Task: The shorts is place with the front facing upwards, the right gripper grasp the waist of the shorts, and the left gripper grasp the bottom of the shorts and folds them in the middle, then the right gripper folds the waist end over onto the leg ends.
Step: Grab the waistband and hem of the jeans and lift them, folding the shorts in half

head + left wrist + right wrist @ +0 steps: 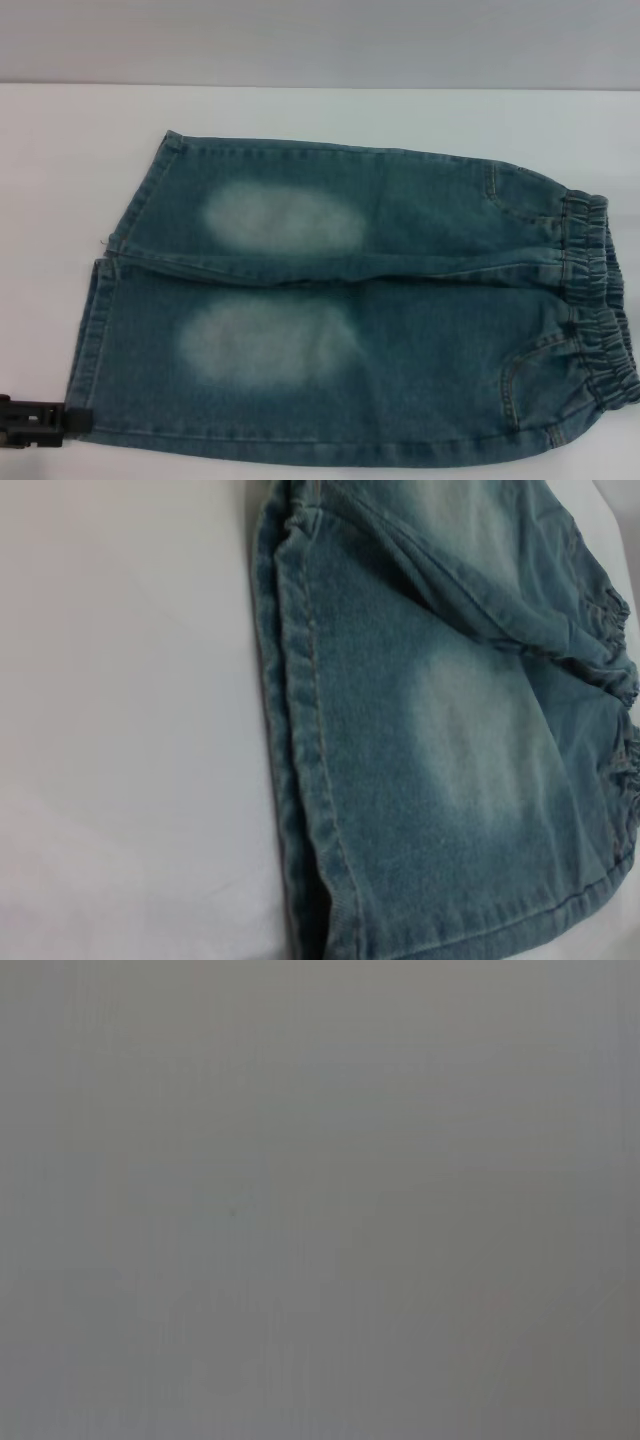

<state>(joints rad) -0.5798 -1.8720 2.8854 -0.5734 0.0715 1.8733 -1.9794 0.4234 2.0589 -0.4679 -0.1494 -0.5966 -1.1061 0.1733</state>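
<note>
The blue denim shorts (400, 330) lie flat, front up, with a pale faded patch on each thigh. The ruched waist (595, 300) is at the right and the bottom of the shorts, the two leg hems (95, 330), at the left. My left gripper (40, 420) shows as a black piece at the lower left edge, its tip at the near leg's hem corner. The left wrist view looks along that near hem (300, 730) across the leg to the waist (615, 640). My right gripper is out of view, and its wrist view shows only plain grey.
The shorts rest on a white table (60, 180). Bare table surface runs left of the hems (120, 730) and behind the far leg. A grey wall (320, 40) lies beyond the table's back edge.
</note>
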